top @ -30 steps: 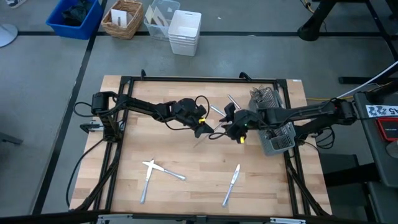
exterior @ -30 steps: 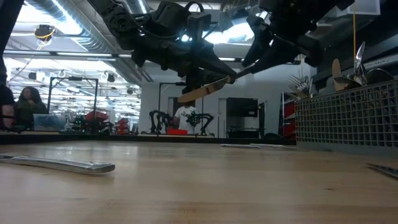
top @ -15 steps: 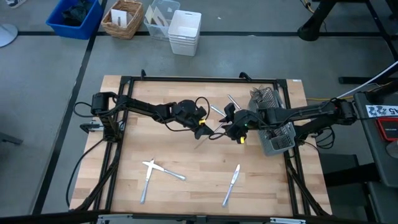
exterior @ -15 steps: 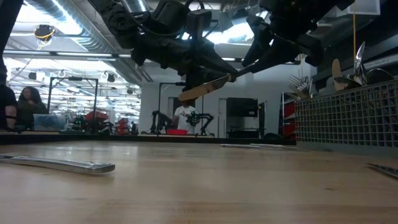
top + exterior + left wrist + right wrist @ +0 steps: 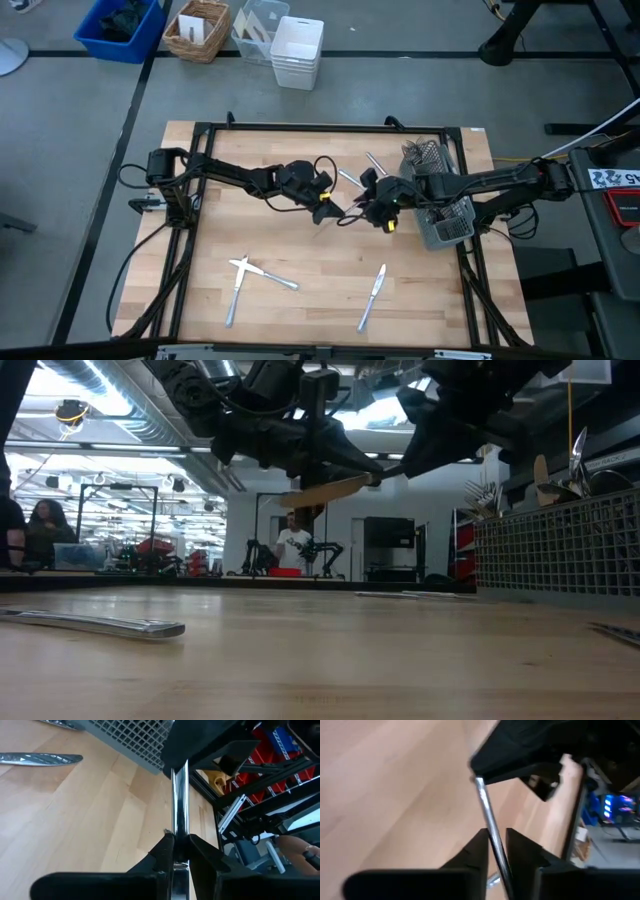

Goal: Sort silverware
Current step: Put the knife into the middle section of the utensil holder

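One slim piece of silverware (image 5: 338, 219) hangs above the middle of the table between both grippers. My left gripper (image 5: 330, 212) is shut on it from the table's left. My right gripper (image 5: 362, 210) meets it from the right and is shut on its other end. In the low view the piece (image 5: 325, 490) slants, with its broad end lower and clear of the wood. Loose silverware lies flat on the table: a crossed pair (image 5: 245, 270) near the front left, a knife (image 5: 372, 297) near the front, and two pieces (image 5: 350, 178) at the back. My left gripper pinches the piece's shaft (image 5: 179, 820) between its two fingers. They come in slanting down from the table's left, along the shaft. The piece is lifted clear of the table. My right gripper pinches the same shaft (image 5: 489, 817) between its two fingers near the end that faces it. They slant down from the table's right, along the shaft.
A dark wire-mesh caddy (image 5: 445, 205) with several pieces standing in it sits at the table's right, beneath my right arm. In the low view a knife (image 5: 90, 623) lies at the left. Bins and a basket (image 5: 200, 30) stand on the floor beyond the far edge.
My right gripper has shut on the end of the piece that my left gripper holds. The piece's free broad end has tipped up a little, closer to level. Both arms have stayed in place.
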Controlling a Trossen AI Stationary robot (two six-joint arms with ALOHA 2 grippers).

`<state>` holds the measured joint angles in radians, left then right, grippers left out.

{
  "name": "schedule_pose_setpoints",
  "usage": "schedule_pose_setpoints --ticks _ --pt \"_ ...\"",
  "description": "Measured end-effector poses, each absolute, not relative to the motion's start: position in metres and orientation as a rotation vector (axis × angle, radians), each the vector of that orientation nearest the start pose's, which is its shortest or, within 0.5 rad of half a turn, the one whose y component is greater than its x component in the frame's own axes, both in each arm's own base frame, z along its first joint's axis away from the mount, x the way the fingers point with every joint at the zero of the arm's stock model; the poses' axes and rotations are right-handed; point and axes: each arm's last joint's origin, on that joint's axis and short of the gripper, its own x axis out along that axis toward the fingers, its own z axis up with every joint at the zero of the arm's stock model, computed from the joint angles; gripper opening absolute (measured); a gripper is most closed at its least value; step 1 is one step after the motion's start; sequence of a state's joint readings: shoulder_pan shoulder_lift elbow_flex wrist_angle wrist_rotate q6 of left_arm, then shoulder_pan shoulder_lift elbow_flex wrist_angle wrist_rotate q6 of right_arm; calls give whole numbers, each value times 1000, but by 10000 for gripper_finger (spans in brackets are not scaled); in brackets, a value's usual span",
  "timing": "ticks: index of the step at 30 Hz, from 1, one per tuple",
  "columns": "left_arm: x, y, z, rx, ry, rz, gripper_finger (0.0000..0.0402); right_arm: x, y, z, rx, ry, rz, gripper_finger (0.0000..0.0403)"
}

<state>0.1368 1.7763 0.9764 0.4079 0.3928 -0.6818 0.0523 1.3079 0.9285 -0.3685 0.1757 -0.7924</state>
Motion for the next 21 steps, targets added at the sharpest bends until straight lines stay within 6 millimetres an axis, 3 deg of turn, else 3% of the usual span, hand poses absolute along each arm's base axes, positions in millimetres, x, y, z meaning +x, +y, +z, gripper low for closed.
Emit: schedule_pose_setpoints --ticks 4,15,21 --pt "373 40 191 -774 459 -117 38 270 11 256 -822 759 240 22" --pt "373 40 192 -722 449 -121 41 269 10 255 -743 778 215 35" --pt "373 41 192 -628 430 -136 68 269 11 255 -697 779 218 20"
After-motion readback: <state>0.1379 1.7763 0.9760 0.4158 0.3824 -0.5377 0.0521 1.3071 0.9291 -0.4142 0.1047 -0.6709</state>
